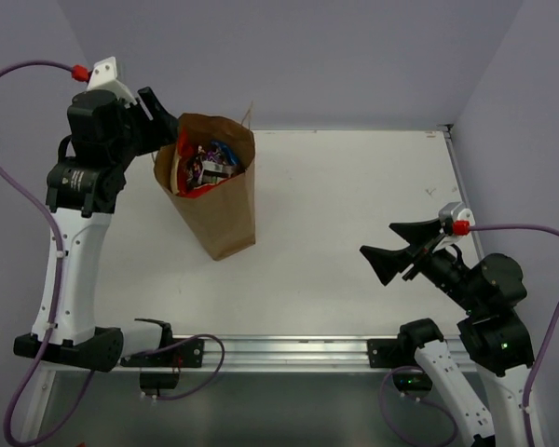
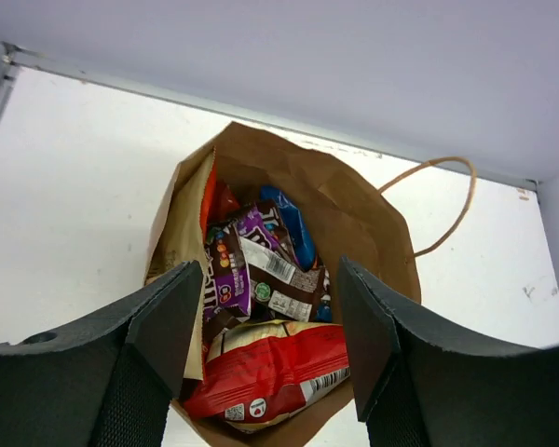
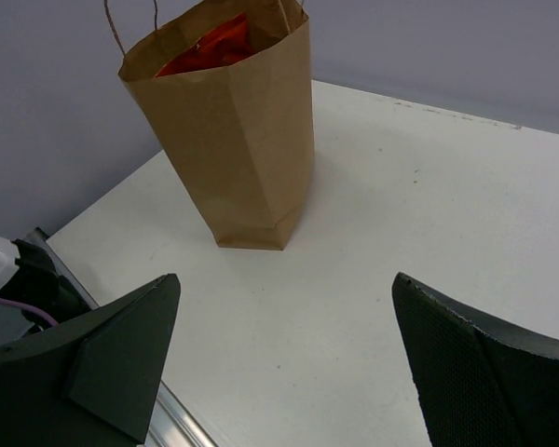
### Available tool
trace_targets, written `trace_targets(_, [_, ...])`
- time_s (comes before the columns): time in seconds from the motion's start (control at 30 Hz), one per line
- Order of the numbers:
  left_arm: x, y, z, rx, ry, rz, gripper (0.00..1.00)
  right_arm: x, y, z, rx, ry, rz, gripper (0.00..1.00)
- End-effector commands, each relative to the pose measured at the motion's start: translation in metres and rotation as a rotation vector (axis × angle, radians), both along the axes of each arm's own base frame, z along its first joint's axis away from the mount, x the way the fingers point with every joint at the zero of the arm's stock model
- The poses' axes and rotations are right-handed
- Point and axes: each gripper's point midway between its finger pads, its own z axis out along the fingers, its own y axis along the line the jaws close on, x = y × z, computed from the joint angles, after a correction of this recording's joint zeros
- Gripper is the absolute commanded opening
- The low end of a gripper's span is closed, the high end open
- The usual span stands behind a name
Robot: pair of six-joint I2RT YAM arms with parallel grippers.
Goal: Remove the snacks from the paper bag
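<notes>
The brown paper bag (image 1: 225,209) stands upright at the table's left, open at the top. It shows in the left wrist view (image 2: 363,219) and in the right wrist view (image 3: 242,140). Inside lie a red chip bag (image 2: 270,377), purple and brown candy packets (image 2: 252,270) and a blue packet (image 2: 293,223). My left gripper (image 2: 265,326) is open and empty, hovering just above the bag's mouth, over the red chip bag. It shows at the bag's left rim from above (image 1: 168,130). My right gripper (image 1: 391,247) is open and empty over the table's right side, far from the bag.
The bag's twisted handle (image 2: 447,200) sticks out toward the back wall. The lavender walls enclose the back and sides. An aluminium rail (image 1: 289,349) runs along the near edge between the arm bases.
</notes>
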Motion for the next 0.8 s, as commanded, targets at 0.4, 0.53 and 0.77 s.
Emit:
trace_targets(0.4, [-0.015, 0.054, -0.084, 0.187, 0.238, 0.236, 0.7, -0.001, 0.005, 0.009, 0.004, -0.039, 0.032, 0.99])
trace_targets(0.53, [-0.009, 0.057, -0.103, 0.195, 0.269, 0.258, 0.55, -0.001, 0.004, 0.007, 0.002, -0.042, 0.029, 0.99])
trace_targets(0.77, [-0.016, 0.057, -0.107, 0.158, 0.229, 0.271, 0.49, -0.001, 0.004, 0.007, 0.004, -0.049, 0.032, 0.99])
